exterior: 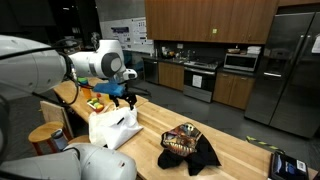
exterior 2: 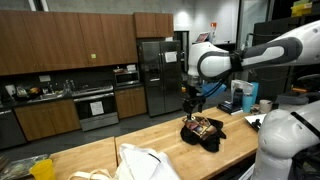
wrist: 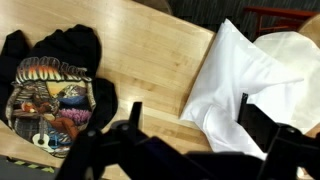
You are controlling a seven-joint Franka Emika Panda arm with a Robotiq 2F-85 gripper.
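In the wrist view the gripper (wrist: 190, 125) comes in from the bottom of the picture. Its 2 dark fingers (wrist: 133, 118) stand wide apart with nothing between them, so the jaws are released and hold nothing. The gripper hangs in the air above the wooden table (wrist: 150, 50) and touches nothing. The nearest thing is the white cloth (wrist: 235, 75). It lies just under and ahead of the jaws, a bit toward the right side of the wrist view, and 1 finger hangs right over its edge. The cloth is crumpled, and its long way runs from the low middle of that view up to the top right corner. A bare strip of wood lies to its left. Past that strip, well apart from the cloth, lies the black shirt (wrist: 60, 90) with a bright picture on it. It is bunched up, and its long way runs up and down in the wrist view. An exterior view shows the gripper (exterior: 122, 97) high over the white cloth (exterior: 113, 130), with the black shirt (exterior: 188, 143) farther along the table. Far behind stand brown kitchen cupboards (exterior: 200, 20) and a big gray fridge (exterior: 285, 70).
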